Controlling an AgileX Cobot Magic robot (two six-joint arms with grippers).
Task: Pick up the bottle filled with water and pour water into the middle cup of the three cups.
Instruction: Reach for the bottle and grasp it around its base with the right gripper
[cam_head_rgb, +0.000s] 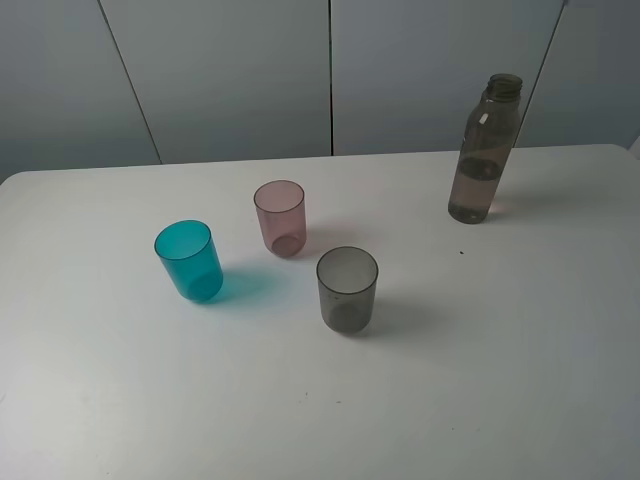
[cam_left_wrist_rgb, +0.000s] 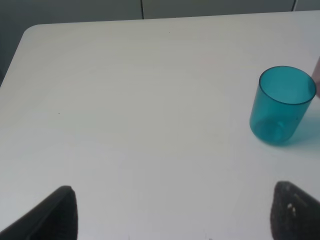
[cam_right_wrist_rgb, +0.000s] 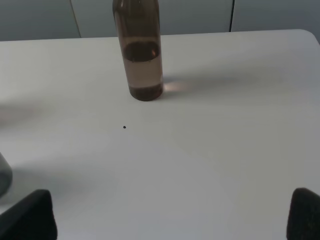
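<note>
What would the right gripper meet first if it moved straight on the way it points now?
Probably the bottle, standing slightly off-centre ahead of the right gripper; only bare table lies between, though depth is unclear.

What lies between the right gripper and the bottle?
Only bare white table with one tiny dark speck; the right wrist view shows the open right gripper facing the bottle across it.

A smooth white desk (cam_head_rgb: 520, 380) with rounded back corners fills most of the high view, its surface matte and plain. One tiny dark speck (cam_head_rgb: 461, 251) sits on it, toward the right side. Behind the desk stands a pale grey panelled wall (cam_head_rgb: 230, 70), split by thin dark seams, one vertical and two slanted.
</note>
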